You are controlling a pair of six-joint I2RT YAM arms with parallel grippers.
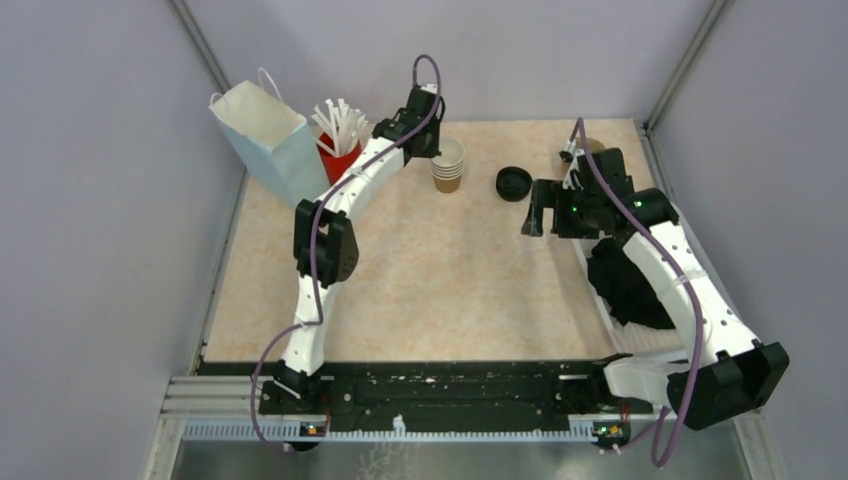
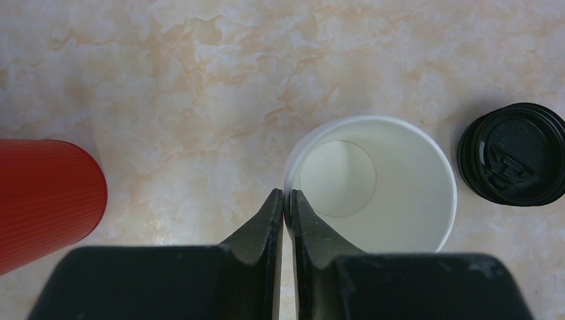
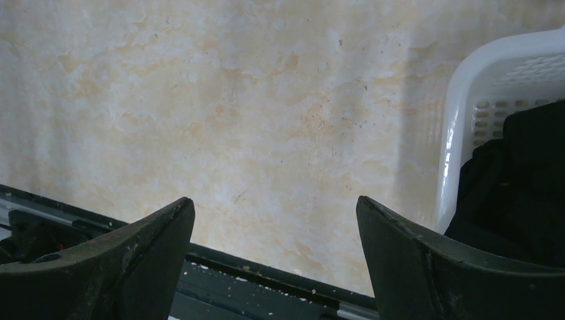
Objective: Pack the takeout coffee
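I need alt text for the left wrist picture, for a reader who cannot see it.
Seen from above, the left gripper pinches the rim of an open paper cup with a white inside, one finger inside and one outside. A black lid lies on the table to its right, and a red cup is to its left.

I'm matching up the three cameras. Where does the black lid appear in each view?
Top external: the black lid lies on the table, right of centre near the far edge.
Left wrist: the lid is at the right edge.
Right wrist: not in view.
Shared landmark: the cup stack, seen from above in the left wrist view, sits just left of the lid in both.
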